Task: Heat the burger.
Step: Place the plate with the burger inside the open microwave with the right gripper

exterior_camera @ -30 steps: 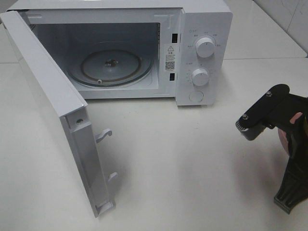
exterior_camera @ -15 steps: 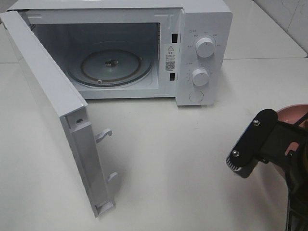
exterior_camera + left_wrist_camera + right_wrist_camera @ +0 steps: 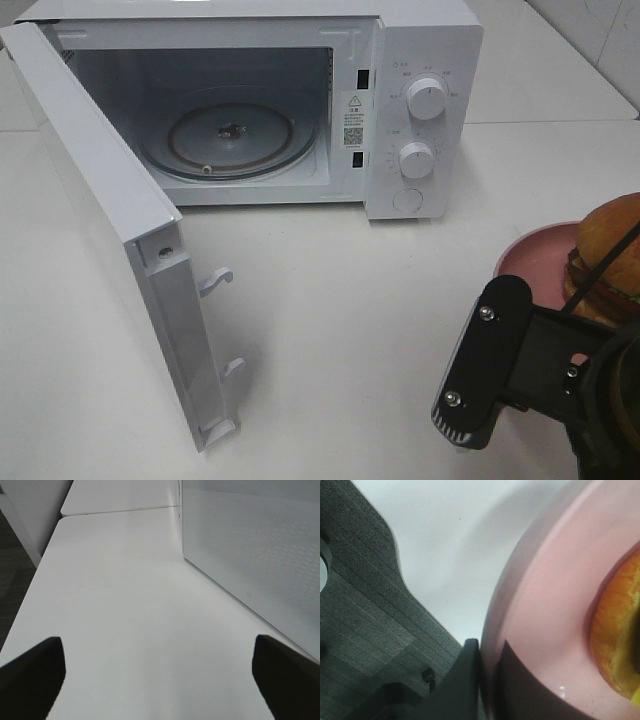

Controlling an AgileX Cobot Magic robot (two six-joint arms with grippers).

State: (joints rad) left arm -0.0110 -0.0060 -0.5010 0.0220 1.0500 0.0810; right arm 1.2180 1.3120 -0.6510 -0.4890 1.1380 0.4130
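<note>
My high camera looks steeply down on the table (image 3: pixel 330 300), with the microwave (image 3: pixel 420 60) at twelve o'clock. The left wrist camera skims low beside the open door (image 3: pixel 260 545). The right wrist camera sits tight against the pink plate (image 3: pixel 545 605), seen from above at four o'clock.

The right end effector (image 3: pixel 487 677) pinches the rim of a pink plate (image 3: pixel 540 595), one finger on each face, its black wrist angled low. The left end effector (image 3: pixel 160 677) hangs with fingers spread wide.
</note>
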